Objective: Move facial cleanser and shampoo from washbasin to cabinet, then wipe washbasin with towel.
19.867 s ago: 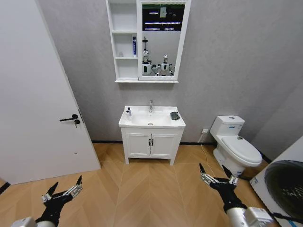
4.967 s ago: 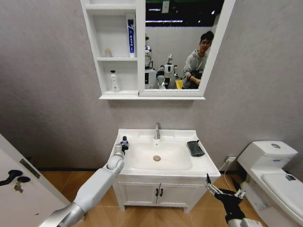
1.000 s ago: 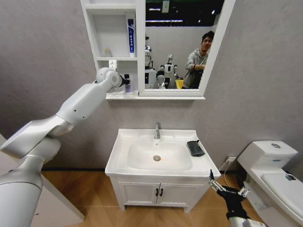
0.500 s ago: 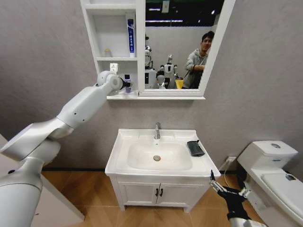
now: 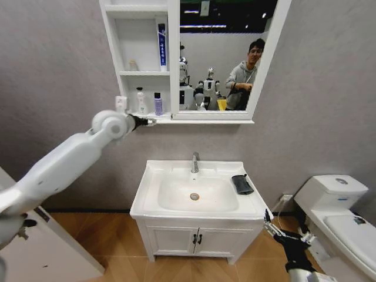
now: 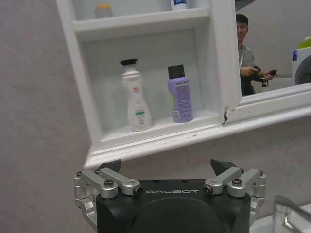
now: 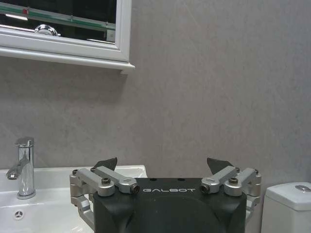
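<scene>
1. So the left gripper point(image 5: 148, 122) is up high, right in front of the cabinet point(image 5: 113, 53), just at the lip of its bottom shelf. In the left wrist view the left gripper point(image 6: 167, 171) has its jaws spread wide with nothing between them, totally released.
2. Two bottles sit side by side on that lowest shelf: a white bottle point(image 5: 140, 101) with a dark cap, and a purple bottle point(image 5: 157, 104) with a black cap just beside it on the mirror side. The wrist cam gets them both nicely, white bottle point(image 6: 136, 96) and purple bottle point(image 6: 180, 93), both standing upright and not touching each other.
3. Higher up in the cabinet there's a tall blue tube point(image 5: 162, 39) standing against the divider next to the mirror point(image 5: 223, 53), plus a small jar point(image 5: 133, 65) on the middle shelf.
4. The washbasin point(image 5: 153, 174) is below, with its chrome faucet point(image 5: 194, 162) at the back centre.
5. The towel point(image 5: 241, 184) is lying dark and folded on the washbasin's flat rim on the robot's right side, next to the bowl.
6. The right gripper point(image 5: 285, 232) hangs low, off the front right corner of the vanity point(image 5: 194, 239), near the toilet point(image 5: 343, 205). From its own wrist view the right gripper point(image 7: 163, 167) is spread open too, holding nothing.
</scene>
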Controlling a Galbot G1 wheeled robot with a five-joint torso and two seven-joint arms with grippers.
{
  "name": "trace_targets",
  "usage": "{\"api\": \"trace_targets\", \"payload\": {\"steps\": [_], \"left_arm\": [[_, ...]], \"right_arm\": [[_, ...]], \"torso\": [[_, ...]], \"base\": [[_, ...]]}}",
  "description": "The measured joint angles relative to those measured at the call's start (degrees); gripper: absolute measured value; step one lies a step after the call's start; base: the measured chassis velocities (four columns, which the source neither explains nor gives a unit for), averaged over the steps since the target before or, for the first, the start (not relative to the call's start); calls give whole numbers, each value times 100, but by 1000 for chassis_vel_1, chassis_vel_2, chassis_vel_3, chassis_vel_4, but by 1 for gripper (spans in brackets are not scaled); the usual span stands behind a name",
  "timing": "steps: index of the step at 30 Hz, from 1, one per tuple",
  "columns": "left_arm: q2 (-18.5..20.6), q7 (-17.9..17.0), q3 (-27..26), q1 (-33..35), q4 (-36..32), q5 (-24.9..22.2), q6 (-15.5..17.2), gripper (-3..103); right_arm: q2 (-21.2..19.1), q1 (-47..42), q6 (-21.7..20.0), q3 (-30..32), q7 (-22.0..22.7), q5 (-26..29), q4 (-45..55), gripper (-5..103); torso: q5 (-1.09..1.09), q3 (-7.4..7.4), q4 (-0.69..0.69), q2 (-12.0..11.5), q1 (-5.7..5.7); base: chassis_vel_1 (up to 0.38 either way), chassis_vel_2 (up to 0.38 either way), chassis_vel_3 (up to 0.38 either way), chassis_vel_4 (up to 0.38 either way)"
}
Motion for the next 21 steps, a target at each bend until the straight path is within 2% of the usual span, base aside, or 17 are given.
{"api": "trace_targets", "payload": {"steps": [1, 2, 3, 4, 6, 7, 9, 10, 11, 12, 14, 15, 16, 17, 19, 20, 21], "left_arm": [[0, 0, 0, 0, 0, 0, 0, 100], [413, 288, -723, 969, -367, 435, -244, 100], [413, 288, -723, 969, -367, 435, -244, 100], [631, 451, -1320, 1793, -615, 744, -422, 100], [662, 691, -2186, 3377, -838, 1170, -733, 100], [662, 691, -2186, 3377, -838, 1170, -733, 100], [550, 738, -2438, 3849, -879, 1254, -804, 100], [395, 745, -2861, 4324, -962, 1339, -867, 100], [204, 751, -3332, 4833, -1074, 1446, -869, 100], [204, 751, -3332, 4833, -1074, 1446, -869, 100], [-241, 896, -4377, 5958, -1306, 1817, -860, 100], [-241, 896, -4377, 5958, -1306, 1817, -860, 100], [-635, 1077, -5077, 6812, -1466, 2144, -897, 100], [-635, 1077, -5077, 6812, -1466, 2144, -897, 100], [-1645, 1741, -6062, 8247, -1789, 2899, -1148, 100], [-1645, 1741, -6062, 8247, -1789, 2899, -1148, 100], [-2129, 2059, -6311, 8759, -1876, 3231, -1315, 100]], "right_arm": [[0, 0, 0, 0, 0, 0, 0, 100], [-3, -2, -17, 0, -25, -106, -17, 100], [-3, -2, -17, 0, -25, -106, -17, 100], [8, -20, -17, -1, -47, -196, -36, 100], [169, -153, 73, 73, -67, -456, -62, 100], [169, -153, 73, 73, -67, -456, -62, 100], [222, -169, 118, 125, -66, -544, -73, 100], [223, -137, 126, 162, -66, -586, -74, 100], [208, -108, 112, 178, -67, -591, -74, 100], [208, -108, 112, 178, -67, -591, -74, 100], [195, -123, 86, 179, -79, -586, -66, 100], [195, -123, 86, 179, -79, -586, -66, 100], [203, -189, 76, 151, -96, -571, -49, 100], [203, -189, 76, 151, -96, -571, -49, 100], [213, -317, 51, 107, -173, -491, -25, 100], [213, -317, 51, 107, -173, -491, -25, 100], [205, -357, 30, 94, -229, -429, -26, 100]], "torso": [[0, 0, 0, 0, 0], [-2, 0, 6, 0, -1], [-2, 0, 6, 0, -1], [-1, -1, 6, 0, -1], [2, -1, 2, 1, -2], [2, -1, 2, 1, -2], [-8, 1, -4, 0, -1], [0, 1, -8, 0, 0], [7, 1, -6, 0, 0], [7, 1, -6, 0, 0], [-1, 1, -3, 0, 2], [-1, 1, -3, 0, 2], [3, 1, 1, 0, 1], [3, 1, 1, 0, 1], [0, 0, 0, 0, 0], [0, 0, 0, 0, 0], [2, 0, 0, 0, 0]], "base": [[0, 0, 0, 0], [0, 0, 0, 0], [0, 0, 0, 0], [0, 0, 0, 0], [0, 0, 0, 0], [0, 0, 0, 0], [0, 0, 0, 0], [0, 0, 0, 0], [0, 0, 0, 0], [0, 0, 0, 0], [0, 0, 0, 0], [0, 0, 0, 0], [0, 0, 0, 0], [0, 0, 0, 0], [0, 0, 0, 0], [0, 0, 0, 0], [0, 0, 0, 0]]}}
